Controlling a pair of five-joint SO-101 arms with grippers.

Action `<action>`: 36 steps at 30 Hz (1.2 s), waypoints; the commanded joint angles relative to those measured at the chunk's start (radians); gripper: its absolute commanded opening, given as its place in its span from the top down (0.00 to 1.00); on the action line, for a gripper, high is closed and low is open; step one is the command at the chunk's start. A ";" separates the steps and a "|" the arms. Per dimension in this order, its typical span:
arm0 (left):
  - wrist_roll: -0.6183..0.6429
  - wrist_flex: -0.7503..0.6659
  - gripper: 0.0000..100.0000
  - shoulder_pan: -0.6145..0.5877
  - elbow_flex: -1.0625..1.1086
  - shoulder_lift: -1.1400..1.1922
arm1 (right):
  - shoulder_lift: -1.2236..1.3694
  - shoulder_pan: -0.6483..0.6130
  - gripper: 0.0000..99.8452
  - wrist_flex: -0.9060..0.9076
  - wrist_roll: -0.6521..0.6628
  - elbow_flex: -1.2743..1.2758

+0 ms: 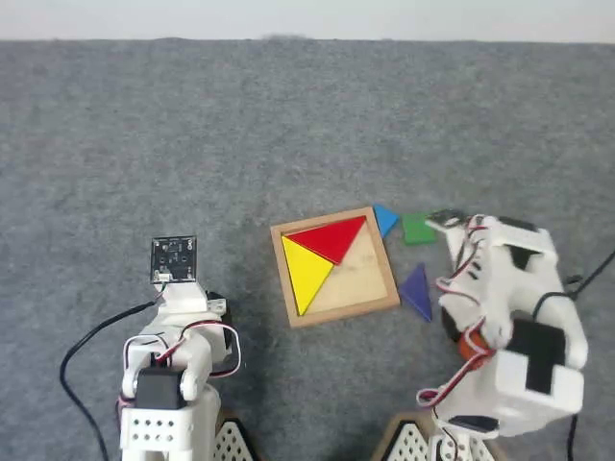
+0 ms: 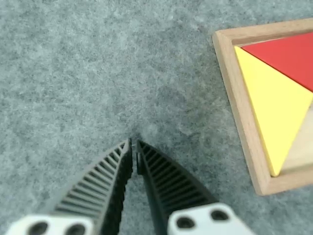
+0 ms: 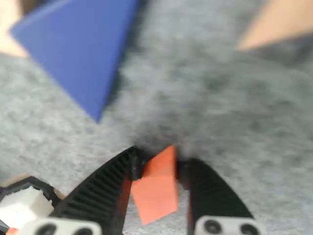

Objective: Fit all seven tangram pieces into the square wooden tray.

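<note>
"Orange piece (image 3: pixel 154 188), pinched between the right gripper (image 3: pixel 156 159) fingers, low over the carpet just beside the tray's right edge," said the first. "That one goes in next, by the look of it."

"Where should the arm put it?" asked the second.

"In the bare wood of the tray (image 1: pixel 334 309). The red triangle (image 1: pixel 332 238) fills the top and the yellow triangle (image 1: pixel 306 274) the left, so the lower right is free. The arm ought to lift clear of the rim, turn the piece until its edges run along its neighbours, then lower it flat before letting go. A tilted drop would probably leave a corner riding on the frame."

"Anything in the way?"

"A blue piece (image 1: pixel 385 219) and a green piece (image 1: pixel 416 229) lie off the tray's upper right corner, and a purple triangle (image 1: pixel 416 291) beside its right edge. The arm should pass above them so as not to scatter them."

"And the other arm?"

"The left gripper (image 2: pixel 134 152) is clenched on nothing, hanging over the cloth to the left of the tray."

"The setting?"

"Grey carpet (image 1: pixel 192 134) across the whole table, its nap likely to grip pieces. A pale wall (image 1: pixel 307 17) behind."
</note>
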 commanded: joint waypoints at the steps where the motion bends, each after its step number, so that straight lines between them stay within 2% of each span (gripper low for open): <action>1: -0.011 0.002 0.99 -0.006 -0.012 -0.020 | 0.021 0.082 0.89 -0.038 0.011 -0.110; 12: -0.011 0.002 0.99 -0.006 -0.012 -0.020 | 0.021 0.315 0.89 -0.022 0.028 -0.351; 17: -0.011 0.002 0.99 -0.006 -0.012 -0.020 | -0.012 0.340 0.88 0.119 0.000 -0.434; 22: -0.011 0.002 0.99 -0.006 -0.012 -0.020 | -0.202 0.329 0.88 0.243 -0.328 -0.388; 27: -0.011 0.002 0.99 -0.006 -0.012 -0.020 | -0.452 0.217 0.89 0.275 -0.617 -0.124; 29: -0.011 0.002 0.99 -0.006 -0.012 -0.020 | -0.533 0.130 0.88 0.246 -0.700 -0.012; 33: -0.011 0.002 0.99 -0.006 -0.012 -0.020 | -0.605 0.084 0.86 0.159 -0.667 0.087; 36: -0.011 0.002 0.99 -0.006 -0.012 -0.020 | -0.588 0.110 0.76 0.154 -0.669 0.094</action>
